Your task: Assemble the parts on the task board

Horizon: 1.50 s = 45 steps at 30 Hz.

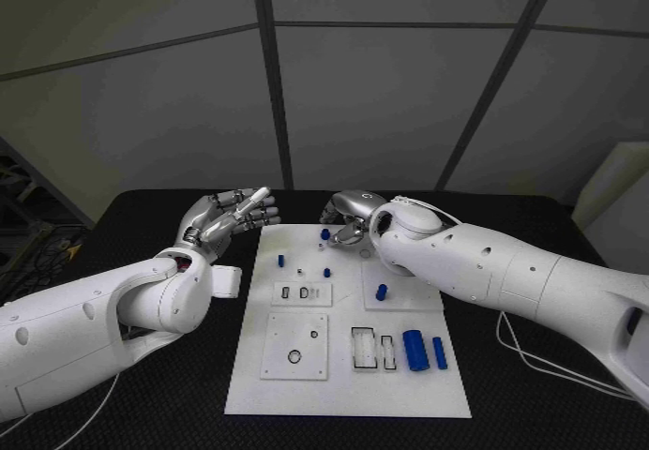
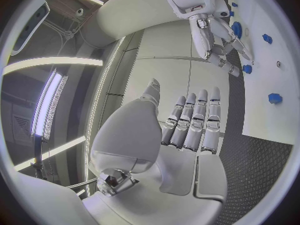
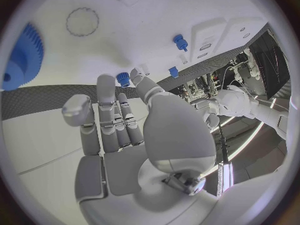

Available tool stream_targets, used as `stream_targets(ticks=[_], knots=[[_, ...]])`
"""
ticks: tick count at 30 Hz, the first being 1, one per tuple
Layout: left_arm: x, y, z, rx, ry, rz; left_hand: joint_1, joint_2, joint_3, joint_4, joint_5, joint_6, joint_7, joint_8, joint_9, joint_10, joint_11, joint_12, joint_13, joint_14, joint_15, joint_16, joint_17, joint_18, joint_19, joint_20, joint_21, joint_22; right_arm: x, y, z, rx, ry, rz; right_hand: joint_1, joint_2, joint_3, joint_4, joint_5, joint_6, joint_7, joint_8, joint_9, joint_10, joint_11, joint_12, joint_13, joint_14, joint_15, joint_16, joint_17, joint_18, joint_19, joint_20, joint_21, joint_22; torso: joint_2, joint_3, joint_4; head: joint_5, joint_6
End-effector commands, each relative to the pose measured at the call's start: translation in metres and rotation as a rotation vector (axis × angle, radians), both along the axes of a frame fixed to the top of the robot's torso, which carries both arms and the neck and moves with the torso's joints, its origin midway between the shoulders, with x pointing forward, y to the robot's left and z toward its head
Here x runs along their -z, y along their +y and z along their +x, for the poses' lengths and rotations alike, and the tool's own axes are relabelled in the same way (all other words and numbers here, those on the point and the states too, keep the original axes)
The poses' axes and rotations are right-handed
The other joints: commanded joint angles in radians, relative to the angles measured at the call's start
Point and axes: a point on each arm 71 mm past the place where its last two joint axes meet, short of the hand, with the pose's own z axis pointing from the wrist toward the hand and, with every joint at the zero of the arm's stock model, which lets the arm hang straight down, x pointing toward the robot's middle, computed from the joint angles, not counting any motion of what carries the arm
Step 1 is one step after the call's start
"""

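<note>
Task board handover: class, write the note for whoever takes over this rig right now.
Left hand: open, fingers extended, beside the far left corner of the white plastic task board, holding nothing.
Right hand: above the board's far edge, by a small blue peg; grip cannot be told.
Two blue cylinders lie loose near the right edge; small blue pieces stand farther back.
Done: unclear. Left: seat the loose cylinders.

Matt white task board (image 1: 346,375), glossy blue plastic parts (image 1: 415,350), textured black table (image 1: 541,412), shiny metal fingers (image 1: 250,211).
</note>
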Motion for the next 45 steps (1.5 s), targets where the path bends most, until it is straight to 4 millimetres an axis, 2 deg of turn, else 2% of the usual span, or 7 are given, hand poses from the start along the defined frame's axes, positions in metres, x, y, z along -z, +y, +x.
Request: stream_targets(ticks=[1,14,15,18,23,31,45], knots=[[-0.002,0.0,0.0,0.011,-0.01,0.0,-0.003,0.011,-0.002,-0.007,0.004,0.007,0.046,-0.005,-0.001,0.002,0.003,-0.005,-0.001,-0.002,0.004,-0.007,-0.002,-0.009,0.004,0.0,0.005,-0.001,-0.007,-0.011,-0.004,0.001,-0.033,0.061,0.017,0.005,0.001,0.014,0.001,0.024,0.005,0.008,0.003,0.036,-0.006,0.009,0.005,0.016,-0.004,0.01,0.017,0.007,0.019,-0.003,0.007,0.018,-0.001,0.0016,-0.0034,0.0,0.002],[-0.002,0.004,0.0,0.007,-0.007,0.002,-0.003,0.011,-0.002,-0.007,0.003,0.007,0.046,-0.006,-0.001,0.002,0.003,-0.006,-0.001,-0.002,0.004,-0.008,-0.002,-0.009,0.004,0.0,0.005,-0.002,-0.014,-0.094,-0.021,0.137,0.056,0.19,-0.03,0.006,0.008,0.071,0.014,0.087,-0.027,0.01,0.004,0.343,-0.067,0.105,0.064,0.095,-0.049,0.224,0.304,-0.054,0.193,-0.042,0.176,0.331,-0.007,0.0076,-0.0175,-0.01,0.006],[-0.001,0.006,0.001,0.004,-0.006,0.004,-0.003,0.011,-0.002,-0.007,0.003,0.007,0.046,-0.006,-0.001,0.002,0.003,-0.006,-0.001,-0.002,0.004,-0.008,-0.002,-0.009,0.004,0.0,0.005,-0.002,-0.013,-0.119,-0.026,0.203,0.105,0.201,-0.063,-0.033,-0.013,0.109,0.011,0.087,-0.045,0.004,0.006,0.435,-0.088,0.144,0.108,0.103,-0.07,0.279,0.376,-0.065,0.222,-0.064,0.206,0.388,-0.007,0.01,-0.0222,-0.009,0.007],[-0.001,0.006,0.002,0.003,-0.005,0.004,-0.003,0.011,-0.002,-0.008,0.003,0.007,0.046,-0.006,-0.001,0.002,0.003,-0.006,-0.001,-0.002,0.004,-0.008,-0.002,-0.009,0.004,0.0,0.005,-0.002,-0.011,-0.131,-0.028,0.244,0.139,0.192,-0.063,-0.063,-0.031,0.156,0.013,0.076,-0.053,0.0,0.01,0.462,-0.098,0.191,0.171,0.101,-0.077,0.309,0.415,-0.069,0.232,-0.076,0.22,0.413,-0.007,0.0108,-0.0237,-0.009,0.007],[0.0,0.006,0.002,0.005,-0.004,0.004,-0.003,0.011,-0.002,-0.008,0.003,0.007,0.046,-0.006,-0.001,0.002,0.003,-0.006,-0.001,-0.002,0.004,-0.008,-0.002,-0.009,0.004,0.0,0.005,-0.002,-0.008,-0.134,-0.029,0.272,0.18,0.161,-0.021,-0.083,-0.059,0.259,0.014,0.053,-0.051,0.0,0.017,0.435,-0.108,0.38,0.389,0.12,-0.087,0.434,0.605,-0.084,0.266,-0.077,0.253,0.481,-0.004,0.01,-0.0195,-0.016,0.007],[0.0,0.006,0.003,0.004,-0.003,0.004,-0.003,0.011,-0.002,-0.008,0.003,0.007,0.046,-0.006,-0.001,0.002,0.003,-0.006,-0.001,-0.002,0.004,-0.008,-0.002,-0.009,0.004,0.0,0.005,-0.002,-0.004,-0.125,-0.025,0.281,0.195,0.106,0.025,-0.104,-0.091,0.358,0.012,0.043,-0.047,0.001,0.031,0.479,-0.1,1.059,1.074,0.14,-0.074,0.551,0.811,-0.096,0.298,-0.072,0.279,0.539,-0.004,0.0078,-0.0173,-0.018,0.004],[0.001,0.006,0.004,0.004,-0.002,0.004,-0.003,0.011,-0.002,-0.008,0.003,0.007,0.046,-0.006,-0.001,0.002,0.003,-0.006,-0.001,-0.002,0.004,-0.008,-0.002,-0.009,0.004,0.0,0.005,-0.002,0.0,-0.115,-0.019,0.299,0.191,0.053,0.049,-0.093,-0.083,0.372,0.024,0.049,-0.048,0.002,0.038,0.503,-0.094,1.184,1.201,0.145,-0.071,0.574,0.859,-0.101,0.314,-0.068,0.291,0.565,-0.005,0.0081,-0.0185,-0.017,-0.001]])
